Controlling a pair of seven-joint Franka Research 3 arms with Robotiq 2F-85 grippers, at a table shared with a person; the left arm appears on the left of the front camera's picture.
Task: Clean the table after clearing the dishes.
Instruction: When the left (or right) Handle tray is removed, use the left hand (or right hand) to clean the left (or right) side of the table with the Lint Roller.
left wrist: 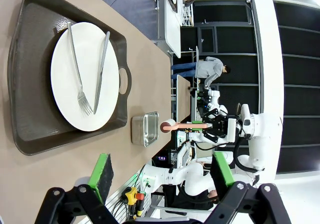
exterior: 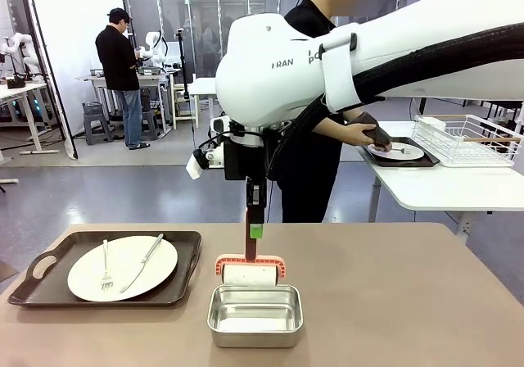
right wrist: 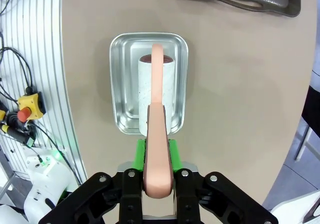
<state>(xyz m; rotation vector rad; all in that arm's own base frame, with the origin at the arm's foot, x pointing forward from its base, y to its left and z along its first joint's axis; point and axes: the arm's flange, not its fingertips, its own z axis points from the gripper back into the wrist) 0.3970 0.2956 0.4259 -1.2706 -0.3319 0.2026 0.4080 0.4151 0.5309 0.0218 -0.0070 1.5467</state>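
Right gripper [right wrist: 156, 151] is clamped on the salmon handle of a lint roller [right wrist: 157, 89], with the jaws narrow and the green pads pressed on both sides. The roller's white roll is hung over the steel pan [right wrist: 120, 84] at 12 o'clock from the fingers. Whether it rests in the pan or is just clear of it cannot be told. In the front view the same gripper [exterior: 255, 232] is seen pointing straight down at mid-table.

Left gripper [left wrist: 161, 176] is spread wide with nothing between the pads, held over the table [exterior: 393, 301].

Outward from the pan: at 9 o'clock in the front view a dark tray [exterior: 192, 244] sits on the table, carrying a white plate [exterior: 82, 277] with a fork [exterior: 106, 269] and a knife [exterior: 143, 262] laid across it. At 1 o'clock, well beyond the table, a second tray [exterior: 426, 164] with a second plate [exterior: 412, 152] is set on the white side table [exterior: 442, 191], and the person's hand [exterior: 364, 133] is at it.

Progress is judged at about the halfway mark of clearing — one dish set is off the table, one is still to be removed. Cleaning looks not yet begun, with the roller at the pan and not on the tabletop. Left to do: the near tray is to be taken away, then the beige top is to be rolled.
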